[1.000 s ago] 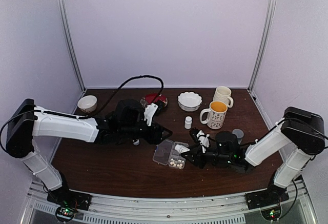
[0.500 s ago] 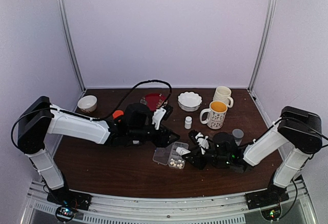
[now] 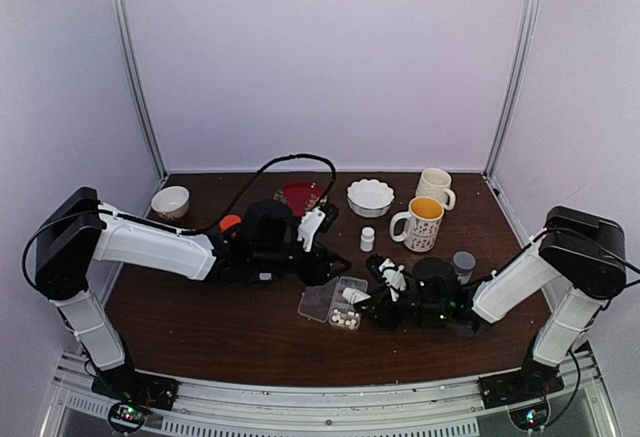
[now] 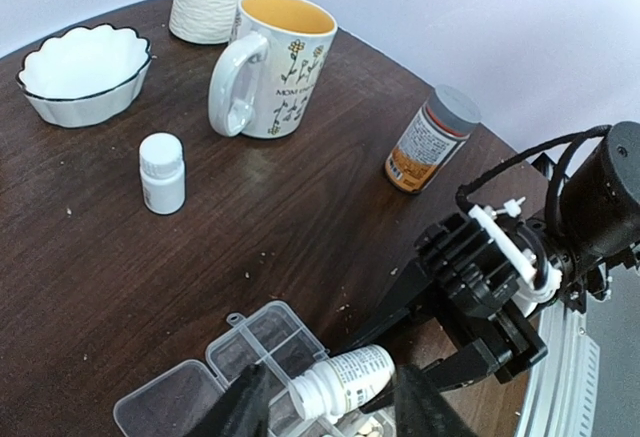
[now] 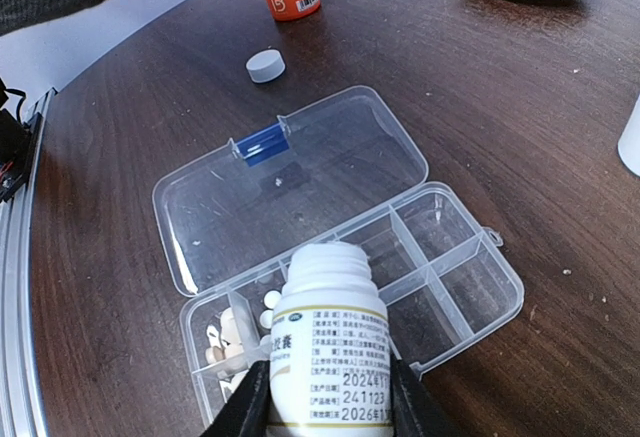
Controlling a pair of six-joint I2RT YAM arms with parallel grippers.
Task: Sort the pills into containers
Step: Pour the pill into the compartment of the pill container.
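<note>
Reaching farther right than a second ago, the left gripper [image 3: 330, 262] is hovering just far-left of the pill box [image 5: 320, 177], jaws partly apart and holding nothing. The right gripper [image 5: 325, 399] is clamping a white bottle [image 5: 330, 342], tipping its mouth over the cells [image 5: 445, 227]. Several pills [image 5: 268, 300] are lying in the near-end cells; the rest are sitting bare, so pouring looks barely begun.

Whitish pills [image 5: 268, 300] in clear box cells [image 5: 437, 225]
</note>
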